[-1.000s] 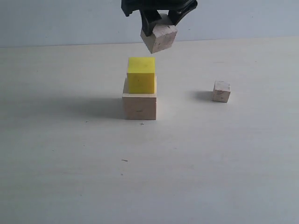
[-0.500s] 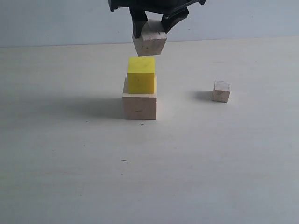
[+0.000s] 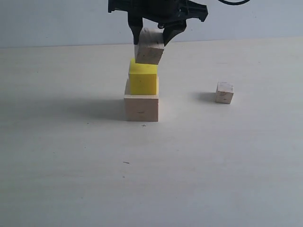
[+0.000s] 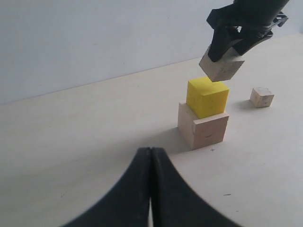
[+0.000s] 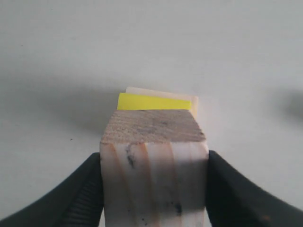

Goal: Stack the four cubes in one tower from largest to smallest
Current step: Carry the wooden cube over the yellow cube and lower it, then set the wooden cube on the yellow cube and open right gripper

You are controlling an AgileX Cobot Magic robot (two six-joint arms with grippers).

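Black pincer [image 3: 151, 40], grain-streaked pale cube [image 3: 149, 53], yellow cube [image 3: 143, 79], pale base cube [image 3: 141, 108].

A pale table [image 3: 66, 184] spreads under even light, a grey-blue wall [image 3: 52, 21] rising behind the table's far edge. A small dark fleck [image 3: 126, 162] lies on the table, toward its near side.

Matte black left hand [image 4: 150, 153] with smooth tapered fingers [image 4: 166, 198]; blocky black right hand [image 3: 150, 40], thin black cable [image 3: 233, 2] above.
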